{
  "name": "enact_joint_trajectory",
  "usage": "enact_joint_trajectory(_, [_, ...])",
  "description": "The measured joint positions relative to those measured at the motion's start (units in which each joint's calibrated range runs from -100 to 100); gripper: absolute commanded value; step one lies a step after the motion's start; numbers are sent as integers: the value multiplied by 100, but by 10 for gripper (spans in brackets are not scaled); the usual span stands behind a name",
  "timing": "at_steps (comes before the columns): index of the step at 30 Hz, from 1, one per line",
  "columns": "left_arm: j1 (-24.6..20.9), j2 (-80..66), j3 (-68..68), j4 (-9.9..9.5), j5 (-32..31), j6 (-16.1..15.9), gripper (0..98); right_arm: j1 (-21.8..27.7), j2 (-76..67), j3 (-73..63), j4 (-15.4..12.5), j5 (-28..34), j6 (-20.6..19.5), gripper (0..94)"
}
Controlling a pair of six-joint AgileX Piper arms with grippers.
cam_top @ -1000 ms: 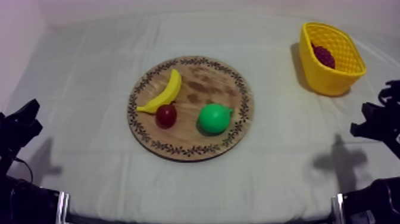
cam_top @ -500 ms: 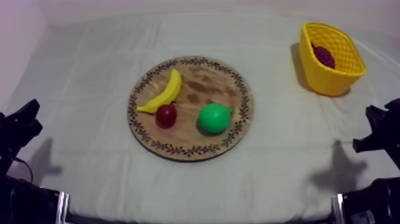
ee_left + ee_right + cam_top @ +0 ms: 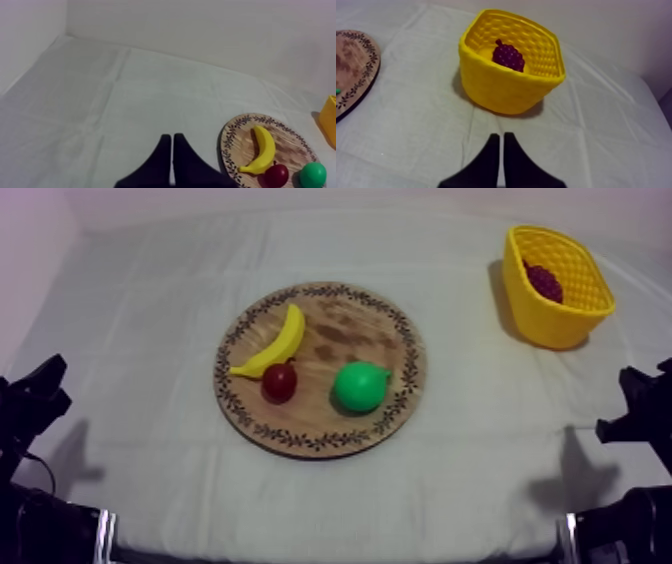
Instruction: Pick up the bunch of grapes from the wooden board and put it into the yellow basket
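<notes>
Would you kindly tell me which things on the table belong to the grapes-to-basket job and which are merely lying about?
Belonging to the job:
bunch of grapes, already inside the basket
yellow basket

Just lying about, the wooden board and all on it:
banana
small red fruit
green fruit

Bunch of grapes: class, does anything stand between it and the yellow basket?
Nothing does: the bunch of grapes already lies inside the yellow basket. The right gripper, shut on nothing, hangs short of it.
</notes>
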Motion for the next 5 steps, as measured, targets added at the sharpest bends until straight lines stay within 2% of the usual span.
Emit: enact_joint_trajectory(5, [0,0,0,0,0,0,1,-5,0,0,0,-33,-11,7])
